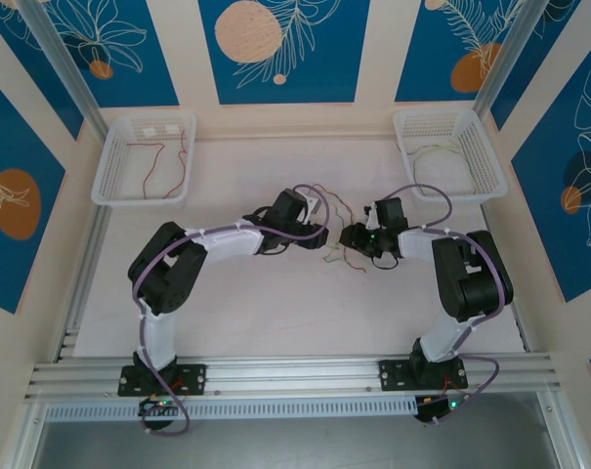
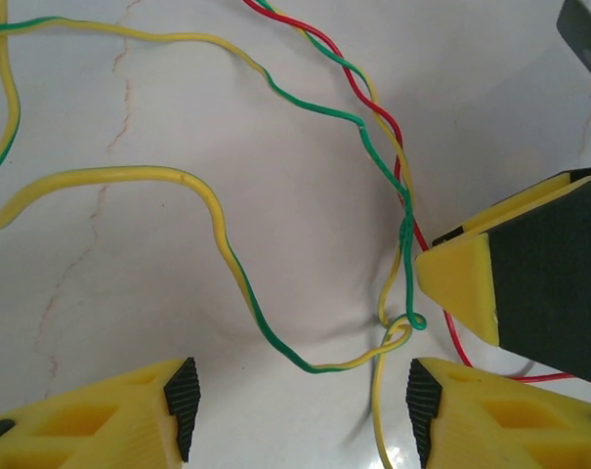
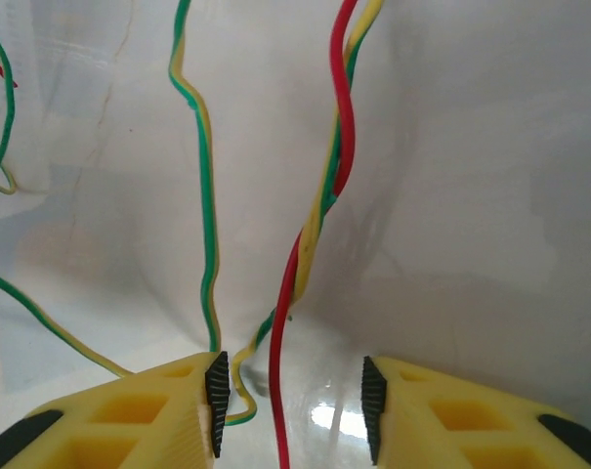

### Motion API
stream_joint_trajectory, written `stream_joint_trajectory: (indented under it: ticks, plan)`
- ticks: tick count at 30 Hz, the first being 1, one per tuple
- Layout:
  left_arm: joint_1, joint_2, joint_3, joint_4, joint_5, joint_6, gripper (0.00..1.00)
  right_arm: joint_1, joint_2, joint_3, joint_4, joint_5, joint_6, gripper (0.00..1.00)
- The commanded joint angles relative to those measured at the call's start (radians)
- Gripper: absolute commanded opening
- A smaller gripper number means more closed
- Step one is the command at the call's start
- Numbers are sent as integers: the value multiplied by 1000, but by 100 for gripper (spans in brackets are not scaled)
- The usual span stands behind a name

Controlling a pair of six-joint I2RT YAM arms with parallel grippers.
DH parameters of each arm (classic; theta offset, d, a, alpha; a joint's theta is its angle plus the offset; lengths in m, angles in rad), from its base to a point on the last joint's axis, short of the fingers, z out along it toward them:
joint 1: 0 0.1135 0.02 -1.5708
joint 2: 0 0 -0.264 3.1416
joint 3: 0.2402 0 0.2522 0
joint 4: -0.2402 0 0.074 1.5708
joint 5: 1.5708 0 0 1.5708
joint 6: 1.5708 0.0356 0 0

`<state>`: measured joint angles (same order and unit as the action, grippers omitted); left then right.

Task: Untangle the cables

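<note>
The tangled cables [image 1: 339, 249] lie on the white table between my two grippers. In the left wrist view a yellow-green wire [image 2: 315, 368] sags across the gap between the fingers of my open left gripper [image 2: 302, 401] and loops into a small knot [image 2: 404, 327] by the right finger. A red wire [image 2: 373, 88] twists with it higher up. My right gripper [image 3: 295, 405] is open too, with a red wire [image 3: 280, 381] running down between its pads and a yellow-green wire [image 3: 209, 195] by the left pad. The two grippers [image 1: 319, 234] [image 1: 352, 237] nearly meet over the tangle.
A white basket [image 1: 109, 186] at the back left holds a thin reddish wire [image 1: 153, 166]. Another white basket [image 1: 490, 176] at the back right holds a pale yellow-green wire [image 1: 437, 154]. The right gripper's yellow finger [image 2: 510, 283] crowds the left wrist view.
</note>
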<state>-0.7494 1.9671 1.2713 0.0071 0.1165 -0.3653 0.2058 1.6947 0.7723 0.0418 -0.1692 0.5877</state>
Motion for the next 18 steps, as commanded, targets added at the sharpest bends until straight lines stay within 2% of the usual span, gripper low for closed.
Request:
stream_joint_trajectory:
  ticks: [1,3,5,9,12,18]
  plan:
    - [-2,24,25,-23,-20,25,51,12,30,28,18,18,11,40]
    - [-3,19,18,-19,-25,23,48,16,32,27,18,26,10,35]
    - [-2,8,2,-7,-34,20,36,21,31,26,20,37,7,30]
    - [4,-19,-28,4,-54,15,34,27,28,31,12,46,-5,22]
    - [5,-36,-34,-12,-70,23,21,29,21,31,12,51,-11,13]
    - [16,-95,-76,-27,-142,19,22,44,-14,25,3,69,-28,1]
